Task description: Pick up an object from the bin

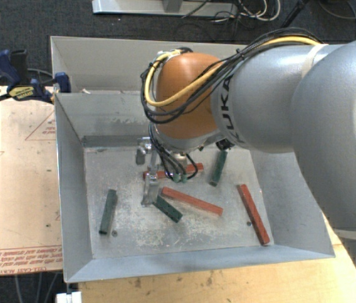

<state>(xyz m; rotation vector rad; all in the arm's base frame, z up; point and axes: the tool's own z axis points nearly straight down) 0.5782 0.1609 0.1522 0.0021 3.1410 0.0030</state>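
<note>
The grey metal bin (71, 169) has sloping walls and a flat floor dusted with pale specks, and a handful of stick-shaped pieces lie loose on the floor, well spread out. The silver arm (291, 100) comes in from the right across the bin's right half. Its rounded orange cover (184, 93), looped with yellow and black cables, hangs over the back of the floor.

Below the cover, the gripper (149, 191) is down low near the middle of the floor. Whether it is open or closed cannot be told.

A red stick (254, 213) lies slanted near the right wall, apart from the others. A long red-orange stick (192, 201) lies across the middle, tilted slightly down to the right, with its left end just beside the gripper. It is flat, narrow and straight-edged. A dark green stick (107, 212) lies nearly upright on the left side, well apart from the gripper. Another dark green stick (217, 168) leans at the upper right, partly under the arm. A short dark green stick (167, 210) lies slanted just below the gripper, touching or crossing the red-orange stick's left end. A small red piece (194, 168) shows beneath the cover.
</note>
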